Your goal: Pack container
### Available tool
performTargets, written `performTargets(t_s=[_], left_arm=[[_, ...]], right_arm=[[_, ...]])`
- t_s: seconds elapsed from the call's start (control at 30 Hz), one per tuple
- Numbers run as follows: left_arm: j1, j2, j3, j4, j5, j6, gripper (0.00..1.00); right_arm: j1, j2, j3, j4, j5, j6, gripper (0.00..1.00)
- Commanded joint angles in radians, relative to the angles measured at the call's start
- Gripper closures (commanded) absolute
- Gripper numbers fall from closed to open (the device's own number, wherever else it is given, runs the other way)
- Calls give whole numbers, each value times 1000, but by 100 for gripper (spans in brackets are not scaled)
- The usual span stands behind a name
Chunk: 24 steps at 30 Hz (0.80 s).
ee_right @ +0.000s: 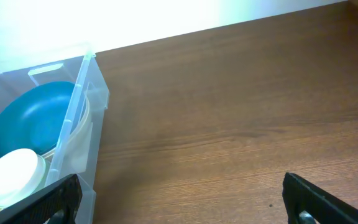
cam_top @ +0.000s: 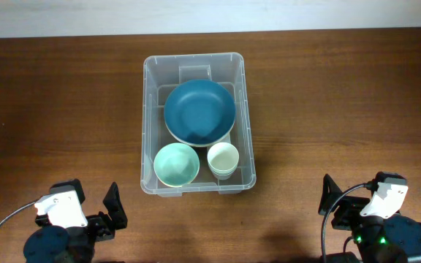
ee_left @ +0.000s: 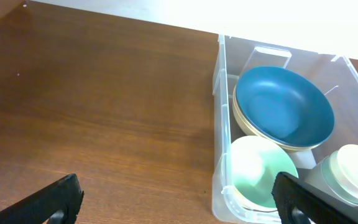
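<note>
Container (cam_top: 196,69), overhead, sits near the far edge of the table (cam_top: 342,109), holding bowls (cam_top: 199,111); probably stiff but weighty. Left wrist: left gripper (ee_left: 176,202) spread and empty; the wall looks thin and slick (likely flexes), so take the rim. Right wrist: right gripper (ee_right: 185,202) spread, empty too.

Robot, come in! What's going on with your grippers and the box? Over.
Left gripper open, empty. Right gripper open, empty. Container holds blue bowl, mint bowl, pale cup. Nothing blocking it.
</note>
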<state>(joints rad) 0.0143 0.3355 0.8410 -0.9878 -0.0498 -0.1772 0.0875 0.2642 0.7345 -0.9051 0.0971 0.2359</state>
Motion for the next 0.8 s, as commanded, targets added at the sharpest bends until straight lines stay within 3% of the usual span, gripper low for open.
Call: performTargets(t_s=[0.0,0.53,0.77], left_arm=[[0,-4,-10,-1,1,-12,0],[0,-4,-10,-2,1,-12,0],[0,-4,-10,-2,1,-12,0]], right_arm=[[-3,-6,-5,3,13,8,1],[-3,-45,-26,-26,32,5,1],[-5,-259,-267,99,5,5,1]])
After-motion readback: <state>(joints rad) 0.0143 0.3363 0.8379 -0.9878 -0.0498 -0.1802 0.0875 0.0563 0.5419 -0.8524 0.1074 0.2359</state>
